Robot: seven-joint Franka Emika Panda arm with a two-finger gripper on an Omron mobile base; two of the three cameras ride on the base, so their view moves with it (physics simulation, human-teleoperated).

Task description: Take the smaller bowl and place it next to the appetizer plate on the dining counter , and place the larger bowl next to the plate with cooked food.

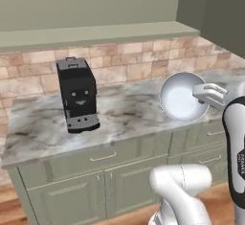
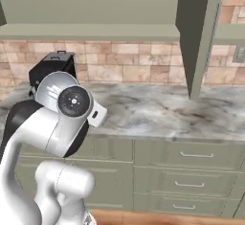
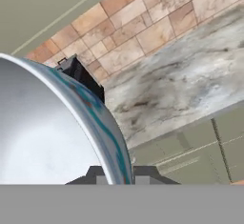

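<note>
The gripper (image 3: 116,179) is closed on the rim of the smaller bowl (image 1: 183,96), holding it tipped on edge in the air above the front of the table (image 1: 124,116), its pale inside facing the left base camera. That table is a grey-veined marble top backed by a tan brick wall (image 1: 119,61), with sage-green drawers (image 2: 191,166) below and a green shelf (image 1: 95,33) above. A black coffee machine (image 1: 76,95) stands on it to the left of the bowl.
</note>
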